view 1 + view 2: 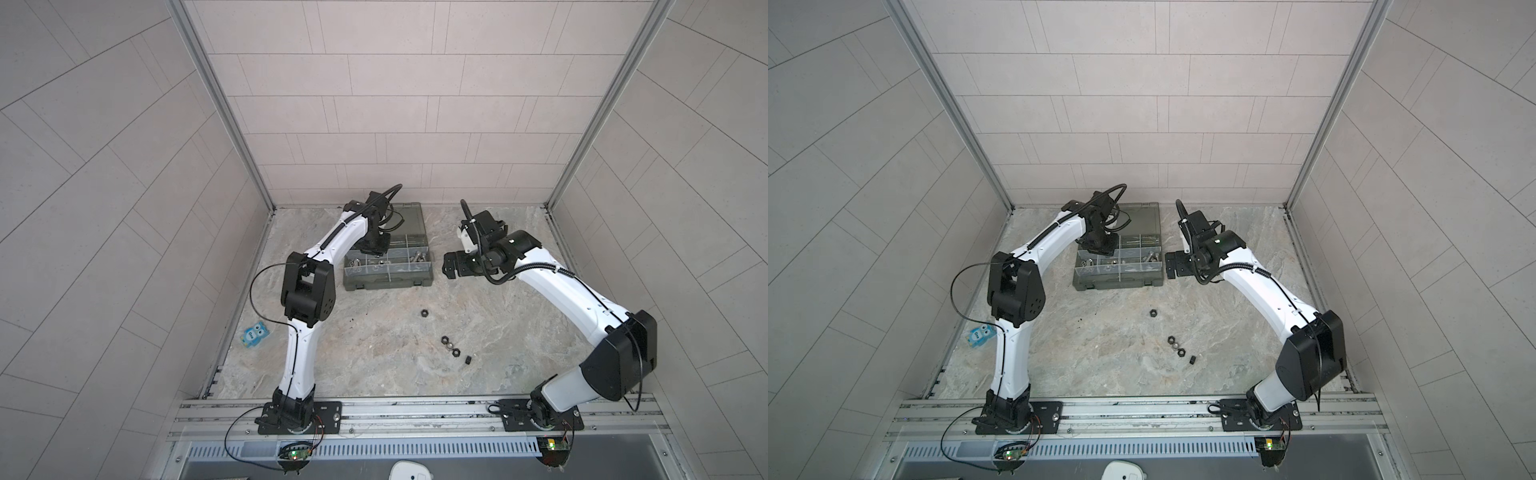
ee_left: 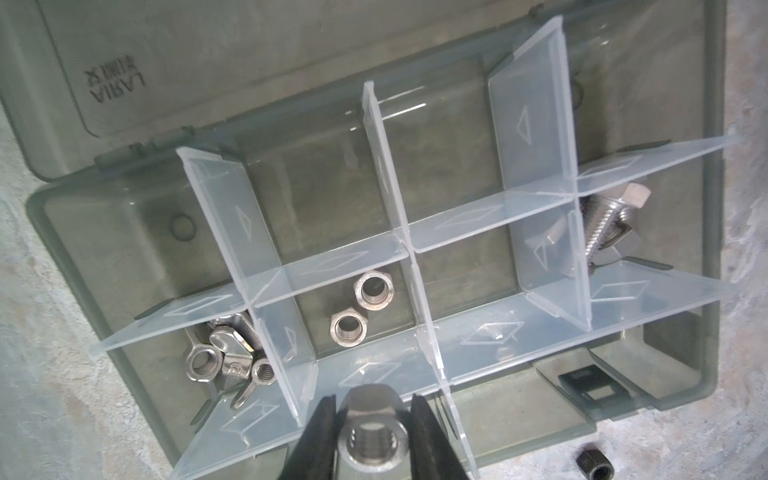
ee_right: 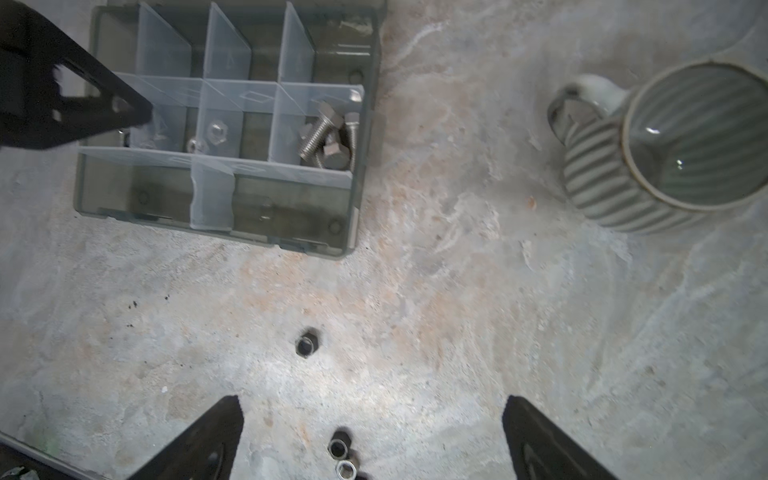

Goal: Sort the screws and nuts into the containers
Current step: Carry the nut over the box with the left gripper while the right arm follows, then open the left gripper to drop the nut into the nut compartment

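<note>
Threaded silver nut (image 2: 372, 432) (hexagonal, domed)

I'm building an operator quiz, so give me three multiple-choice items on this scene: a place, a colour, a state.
1. Where are the screws? A in a bowl; B in an organizer case compartment; C in a jar.
2. The nut in the left end effector is: A silver; B black; C brass.
3. The right end effector is: A shut on a screw; B open, empty; C shut on a nut.
Key: B, hex heads show inside it; A, it gleams metallic; B, its jaws stand wide, nothing between.
</note>
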Controlling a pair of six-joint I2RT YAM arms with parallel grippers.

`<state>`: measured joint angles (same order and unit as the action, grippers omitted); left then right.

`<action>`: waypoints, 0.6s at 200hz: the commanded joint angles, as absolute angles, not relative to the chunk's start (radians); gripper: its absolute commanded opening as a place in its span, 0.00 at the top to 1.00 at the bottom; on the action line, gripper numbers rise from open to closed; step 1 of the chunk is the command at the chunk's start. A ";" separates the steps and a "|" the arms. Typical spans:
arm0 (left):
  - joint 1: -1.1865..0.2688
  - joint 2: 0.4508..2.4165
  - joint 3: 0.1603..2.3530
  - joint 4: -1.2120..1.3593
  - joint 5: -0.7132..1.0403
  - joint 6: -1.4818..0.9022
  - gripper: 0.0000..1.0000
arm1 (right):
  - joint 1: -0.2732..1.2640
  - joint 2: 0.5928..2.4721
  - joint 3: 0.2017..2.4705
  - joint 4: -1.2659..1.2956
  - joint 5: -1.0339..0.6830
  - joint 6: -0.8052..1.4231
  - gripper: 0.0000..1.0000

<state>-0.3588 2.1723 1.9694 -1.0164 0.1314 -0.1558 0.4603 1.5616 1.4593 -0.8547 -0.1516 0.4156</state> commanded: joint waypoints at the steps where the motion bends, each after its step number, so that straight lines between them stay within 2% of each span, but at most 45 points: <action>1: -0.344 2.171 1.941 -1.000 0.149 -0.150 0.72 | 0.482 1.623 1.546 -0.856 -0.183 0.400 0.01; 75: -0.311 2.164 1.878 -0.947 0.198 -0.167 0.71 | 0.546 1.812 1.750 -0.914 -0.207 0.380 0.01; 83: -0.311 2.166 1.877 -0.945 0.208 -0.170 0.66 | 0.547 1.820 1.761 -0.920 -0.208 0.382 0.01; 101: -0.311 2.164 1.874 -0.945 0.214 -0.179 0.48 | 0.548 1.821 1.763 -0.927 -0.206 0.385 0.01; 120: -0.311 2.155 1.870 -0.943 0.215 -0.181 0.40 | 0.547 1.812 1.759 -0.949 -0.193 0.380 0.01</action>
<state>-0.3141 2.1723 1.8862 -0.9432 0.2024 -0.1715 0.5468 1.8225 1.7435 -0.8906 -0.2092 0.3927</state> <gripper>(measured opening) 0.569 0.992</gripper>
